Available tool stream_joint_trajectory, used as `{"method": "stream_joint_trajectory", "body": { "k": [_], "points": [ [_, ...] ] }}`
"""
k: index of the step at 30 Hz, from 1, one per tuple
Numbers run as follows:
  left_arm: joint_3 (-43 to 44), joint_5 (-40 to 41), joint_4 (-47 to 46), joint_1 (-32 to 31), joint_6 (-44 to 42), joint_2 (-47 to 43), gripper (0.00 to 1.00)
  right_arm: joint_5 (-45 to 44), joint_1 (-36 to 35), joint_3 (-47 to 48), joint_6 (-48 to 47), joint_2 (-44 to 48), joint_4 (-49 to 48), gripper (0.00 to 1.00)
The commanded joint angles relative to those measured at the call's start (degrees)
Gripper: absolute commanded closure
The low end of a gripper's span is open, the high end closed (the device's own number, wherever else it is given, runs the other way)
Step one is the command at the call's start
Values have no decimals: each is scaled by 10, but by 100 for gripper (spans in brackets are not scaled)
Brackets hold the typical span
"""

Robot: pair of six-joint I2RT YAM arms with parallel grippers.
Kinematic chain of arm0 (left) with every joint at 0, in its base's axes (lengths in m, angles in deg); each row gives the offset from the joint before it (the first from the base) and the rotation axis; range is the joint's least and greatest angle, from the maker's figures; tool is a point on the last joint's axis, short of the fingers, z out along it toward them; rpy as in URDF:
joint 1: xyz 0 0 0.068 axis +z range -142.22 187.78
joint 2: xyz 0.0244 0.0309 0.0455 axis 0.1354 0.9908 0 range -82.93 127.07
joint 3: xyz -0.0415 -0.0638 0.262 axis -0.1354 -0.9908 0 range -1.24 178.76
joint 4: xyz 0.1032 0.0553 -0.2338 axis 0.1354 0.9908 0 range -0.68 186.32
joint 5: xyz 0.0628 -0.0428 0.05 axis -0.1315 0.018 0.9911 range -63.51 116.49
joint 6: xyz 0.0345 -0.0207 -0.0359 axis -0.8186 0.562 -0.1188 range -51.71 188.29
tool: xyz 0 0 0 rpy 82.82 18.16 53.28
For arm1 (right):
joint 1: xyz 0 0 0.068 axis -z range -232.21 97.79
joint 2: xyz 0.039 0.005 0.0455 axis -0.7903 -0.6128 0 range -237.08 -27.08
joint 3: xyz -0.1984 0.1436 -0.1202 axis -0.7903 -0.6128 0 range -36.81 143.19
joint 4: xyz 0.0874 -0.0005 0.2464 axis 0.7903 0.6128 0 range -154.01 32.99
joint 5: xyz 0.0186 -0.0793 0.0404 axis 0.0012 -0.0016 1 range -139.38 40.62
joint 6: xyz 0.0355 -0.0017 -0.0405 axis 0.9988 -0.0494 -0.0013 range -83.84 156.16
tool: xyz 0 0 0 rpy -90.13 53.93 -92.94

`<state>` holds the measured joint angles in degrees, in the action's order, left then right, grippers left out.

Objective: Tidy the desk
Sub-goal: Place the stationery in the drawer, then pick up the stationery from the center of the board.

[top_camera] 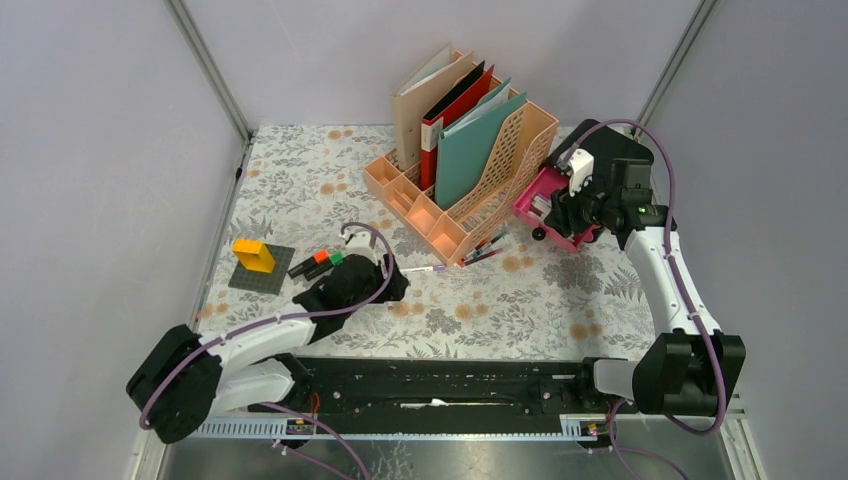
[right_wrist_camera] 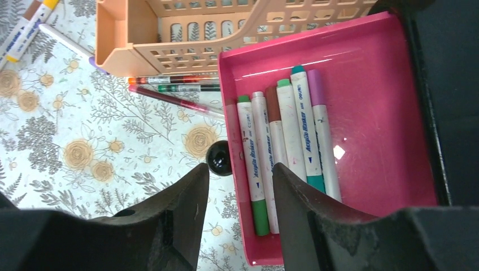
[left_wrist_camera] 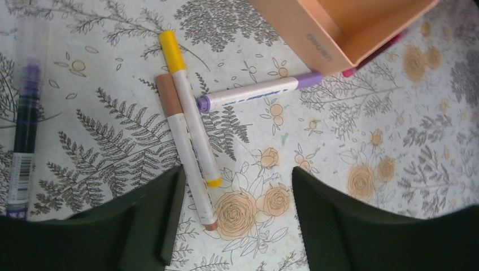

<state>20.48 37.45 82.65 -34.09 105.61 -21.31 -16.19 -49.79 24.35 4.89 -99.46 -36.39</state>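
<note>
Plainly, the desk [top_camera: 520, 300] shows whitish cloth, grey leaves, orange flowers; left pincer [left_wrist_camera: 237, 183] and right pincer [right_wrist_camera: 240, 178] gape empty.

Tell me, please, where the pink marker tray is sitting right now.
In the top view the pink marker tray sits at the far right of the desk, close beside the peach file rack and under the right gripper.

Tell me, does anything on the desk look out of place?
Yes: a yellow marker, brown marker and purple marker lie jumbled on the desk by the peach rack; thin pens lie loose at its corner, outside the pink tray.
</note>
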Motion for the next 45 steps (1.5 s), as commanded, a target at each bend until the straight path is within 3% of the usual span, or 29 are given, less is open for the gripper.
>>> {"method": "stream_joint_trajectory", "body": {
  "k": [1,5,10,35,45],
  "points": [
    [53,35,52,4,6,37,34,45,2,25,3,15,12,48],
    [82,72,100,4,7,73,55,54,2,25,3,14,14,48],
    [114,89,128,4,2,116,64,60,2,25,3,14,16,48],
    [174,92,183,4,-22,246,69,87,2,25,3,11,21,48],
    [185,92,208,3,-34,263,96,137,2,27,17,11,23,48]
  ]
}}
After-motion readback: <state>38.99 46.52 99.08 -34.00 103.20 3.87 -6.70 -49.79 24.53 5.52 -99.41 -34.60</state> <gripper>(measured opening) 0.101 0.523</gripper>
